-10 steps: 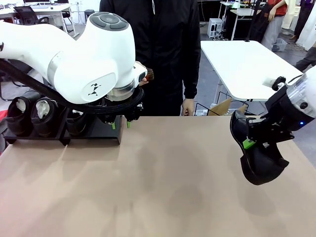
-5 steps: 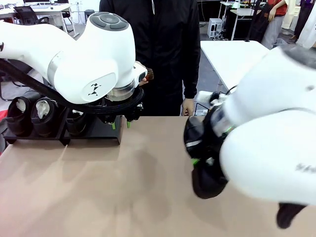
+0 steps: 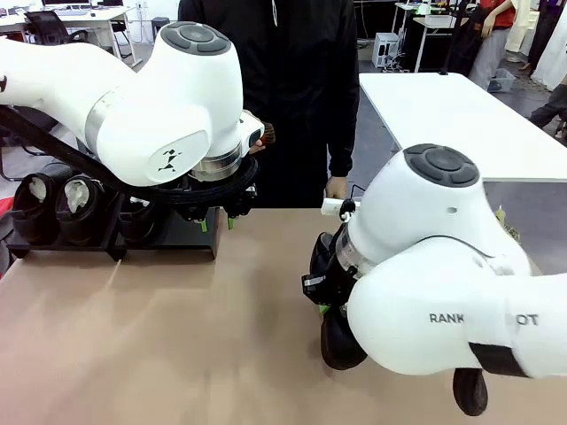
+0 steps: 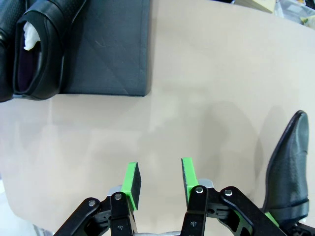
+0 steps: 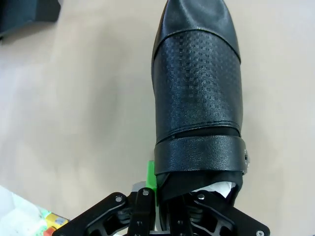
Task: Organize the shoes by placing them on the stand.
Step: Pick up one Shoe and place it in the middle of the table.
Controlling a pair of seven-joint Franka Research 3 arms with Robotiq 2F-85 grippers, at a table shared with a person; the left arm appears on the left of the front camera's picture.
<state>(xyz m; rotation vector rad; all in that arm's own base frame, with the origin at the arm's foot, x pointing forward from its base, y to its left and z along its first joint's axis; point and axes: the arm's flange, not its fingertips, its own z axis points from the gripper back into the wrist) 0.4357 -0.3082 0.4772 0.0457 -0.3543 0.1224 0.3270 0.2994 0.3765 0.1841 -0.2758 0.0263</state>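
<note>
My right gripper point(image 3: 325, 301) is shut on the heel rim of a glossy black shoe point(image 3: 337, 329), which hangs toe-down just above the table's middle. In the right wrist view this shoe point(image 5: 197, 98) runs away from the gripper point(image 5: 160, 191), with white paper showing at its opening. The left gripper point(image 4: 160, 178) hovers open and empty over bare table near the stand point(image 4: 113, 49); the front view has it point(image 3: 217, 223) at the stand's right end. Three shoes sit on the stand point(image 3: 182, 237) at the far left: two stuffed with paper point(image 3: 34, 205) point(image 3: 78, 205) and a third point(image 3: 137, 220) beside a free slot.
A person in a black jacket point(image 3: 301, 88) stands at the far edge with a hand point(image 3: 335, 189) near the table. My right arm's white bulk point(image 3: 443, 292) covers the table's right side. A white table point(image 3: 443, 115) stands behind.
My right arm has swung from the far right toward the table's middle, carrying the shoe leftward. The left arm and the shoes on the stand have not moved.
</note>
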